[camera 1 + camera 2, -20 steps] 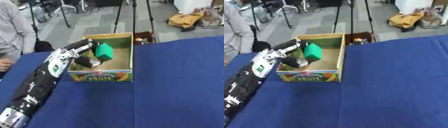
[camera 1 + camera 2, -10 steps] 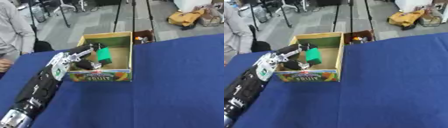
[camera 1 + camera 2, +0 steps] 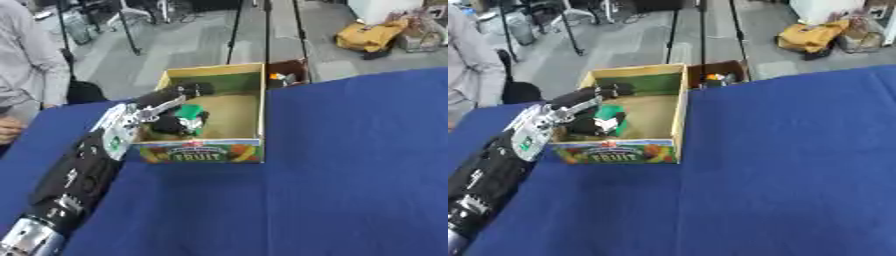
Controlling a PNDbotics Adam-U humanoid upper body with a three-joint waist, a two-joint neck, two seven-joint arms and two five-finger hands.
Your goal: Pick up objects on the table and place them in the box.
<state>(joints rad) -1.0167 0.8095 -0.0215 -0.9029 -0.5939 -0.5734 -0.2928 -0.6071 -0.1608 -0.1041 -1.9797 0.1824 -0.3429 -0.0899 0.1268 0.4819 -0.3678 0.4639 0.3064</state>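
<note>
Placing step — the left hand (image 3: 175, 107) is reaching into the box (image 3: 245, 150) near the tabletop's far edge, fingers open round a green object (image 3: 189, 112). Next it's needing to lift clear, I'd guess.

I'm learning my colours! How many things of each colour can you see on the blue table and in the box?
Green: 1, the green object in the box
Yellow-brown: 1, the fruit box
Blue: 1, the table
Total: 3
</note>
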